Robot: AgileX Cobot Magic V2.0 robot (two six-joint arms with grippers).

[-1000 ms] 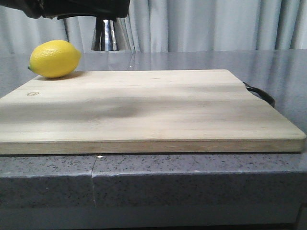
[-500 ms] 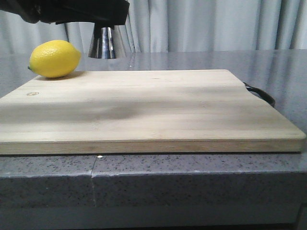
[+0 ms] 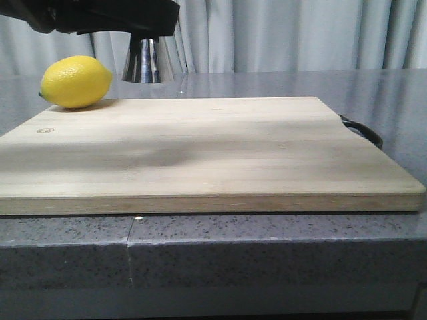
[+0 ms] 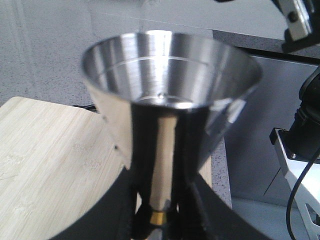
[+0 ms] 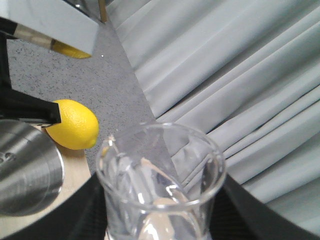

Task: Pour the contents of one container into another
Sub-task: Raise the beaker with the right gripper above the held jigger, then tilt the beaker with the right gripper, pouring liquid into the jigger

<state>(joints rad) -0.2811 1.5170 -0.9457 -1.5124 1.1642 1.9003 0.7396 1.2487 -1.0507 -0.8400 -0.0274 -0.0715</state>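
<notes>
The cutting board lies nearest on the grey desk, bearing a small stamped mark near its left edge that is too small to read, with the lemon at its far left corner. To the right of the lemon the left fingers clench the steel jigger at its gold-banded waist, held upright off the desk and barely shifted from half a second ago. The right fingers grip the glass beaker just beside the jigger, near the curtain.

Small stamped mark on cutting board corner, illegible; no other text.
</notes>
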